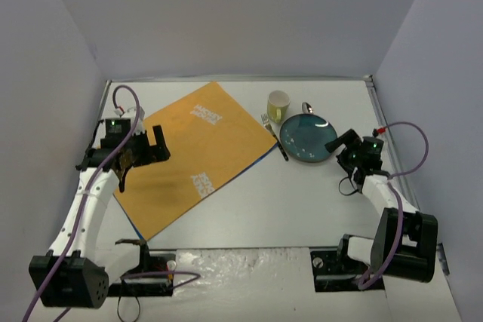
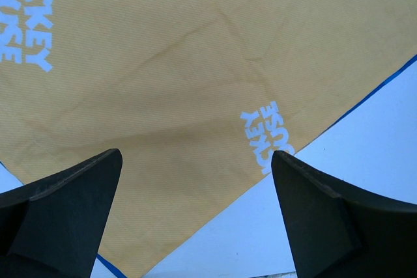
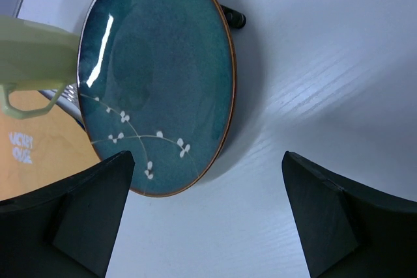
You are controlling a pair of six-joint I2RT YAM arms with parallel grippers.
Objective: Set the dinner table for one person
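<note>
Two grippers, both with jaws apart and holding nothing. The left gripper [image 1: 155, 143] hangs over the orange placemat [image 1: 192, 152], which lies skewed on the white dinner table [image 1: 264, 201]. The right gripper [image 1: 346, 141] faces the teal plate [image 1: 308, 139] at the table's far right.

The likely step is taking the plate. Close on its near rim and lift straight up before travelling, because the fork [image 1: 273, 137] lies just beside its left edge and the cup [image 1: 278, 105] and spoon [image 1: 307, 107] stand close behind. Set it mid-placemat.
</note>
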